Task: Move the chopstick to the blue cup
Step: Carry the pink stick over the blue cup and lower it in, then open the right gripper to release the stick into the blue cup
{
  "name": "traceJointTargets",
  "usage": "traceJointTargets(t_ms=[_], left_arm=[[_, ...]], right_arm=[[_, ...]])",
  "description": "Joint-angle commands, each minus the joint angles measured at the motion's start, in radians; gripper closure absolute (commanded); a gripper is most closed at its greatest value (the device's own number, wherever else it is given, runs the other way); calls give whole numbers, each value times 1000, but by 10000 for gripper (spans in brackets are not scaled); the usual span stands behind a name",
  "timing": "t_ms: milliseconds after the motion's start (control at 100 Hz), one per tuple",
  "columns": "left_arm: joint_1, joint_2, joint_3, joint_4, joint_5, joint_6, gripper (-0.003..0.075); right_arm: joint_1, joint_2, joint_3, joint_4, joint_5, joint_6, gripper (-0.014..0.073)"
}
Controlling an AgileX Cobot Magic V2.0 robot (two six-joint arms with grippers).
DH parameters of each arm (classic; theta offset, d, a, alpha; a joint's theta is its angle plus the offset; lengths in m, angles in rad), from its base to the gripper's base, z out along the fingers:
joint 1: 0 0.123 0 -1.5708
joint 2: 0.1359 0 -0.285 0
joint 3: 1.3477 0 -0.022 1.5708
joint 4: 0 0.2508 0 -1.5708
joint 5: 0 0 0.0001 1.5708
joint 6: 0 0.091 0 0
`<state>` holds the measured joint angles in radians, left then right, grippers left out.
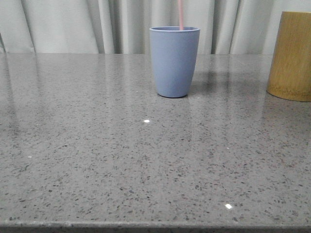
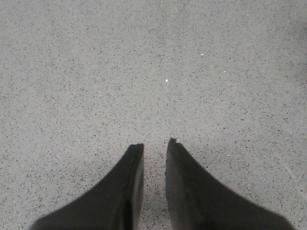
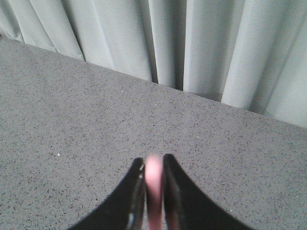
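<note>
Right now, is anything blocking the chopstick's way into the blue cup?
Nothing visible does. The chopstick, pinched in the right gripper, already descends past the rim of the blue cup; the bamboo cylinder stands well aside.

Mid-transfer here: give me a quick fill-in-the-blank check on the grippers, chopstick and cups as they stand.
1. The right gripper is shut on the ____.
2. In the front view, the chopstick rises out of the ____ cup.
3. The left gripper hangs over the bare table and holds ____.
4. The bamboo cylinder stands to the blue cup's ____.

Missing words: chopstick; blue; nothing; right
</note>
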<state>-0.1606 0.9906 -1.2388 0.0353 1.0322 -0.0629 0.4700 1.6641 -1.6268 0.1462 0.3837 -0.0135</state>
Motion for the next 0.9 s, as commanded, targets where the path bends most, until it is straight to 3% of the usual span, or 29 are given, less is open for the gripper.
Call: traceJointTargets(t_ms=[0,90,520,890], left_arm=[[2,-15,-24,0,-63,-13,594],[2,-15,-24,0,-63,-13,594],[2,-16,-23,6,-91,-13,594],[2,-66,39,23,-142,-22,594]], right_arm=[[1,-45,-26,4,-83,-10,372],[1,-45,-26,5,-83,-10,328],[-14,-105,-26,-13,-50,-10,329],[-142,-277,93,-35,13,-10,329]])
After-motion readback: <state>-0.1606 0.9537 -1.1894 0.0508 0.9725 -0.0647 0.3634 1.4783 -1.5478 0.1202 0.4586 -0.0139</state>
